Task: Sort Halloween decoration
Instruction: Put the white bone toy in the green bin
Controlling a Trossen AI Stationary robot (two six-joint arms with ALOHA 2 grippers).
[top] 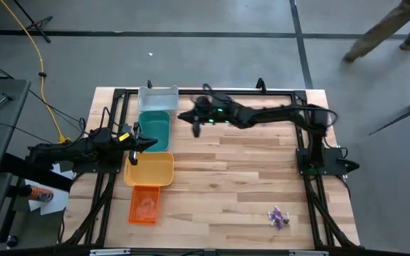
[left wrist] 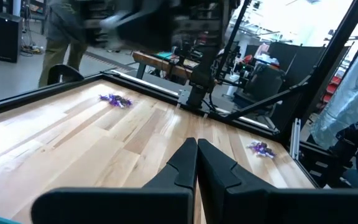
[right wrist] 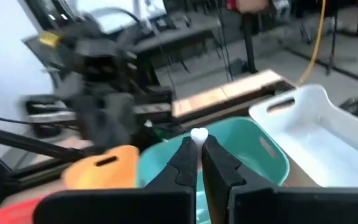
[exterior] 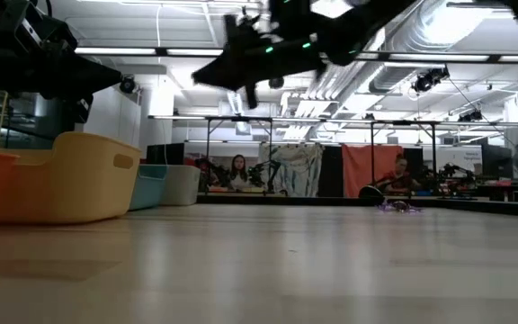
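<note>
Right gripper [right wrist: 195, 155] fingers pinching whitish trinket [right wrist: 198, 134] above teal tray [right wrist: 272, 163], left gripper [left wrist: 196, 163] fingers closed, empty

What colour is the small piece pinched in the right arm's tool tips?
Whitish: the tiny round trinket sits in the right tool, clearest in the right wrist view.

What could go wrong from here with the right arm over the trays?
The right end effector pinches a tiny whitish trinket only at the fingertips above the teal tray; it could slip out early. The white tray sits right beside the teal one, so a slightly off release could land in the wrong bin. The left end effector, shut, waits close by the trays, so a collision is possible.
</note>
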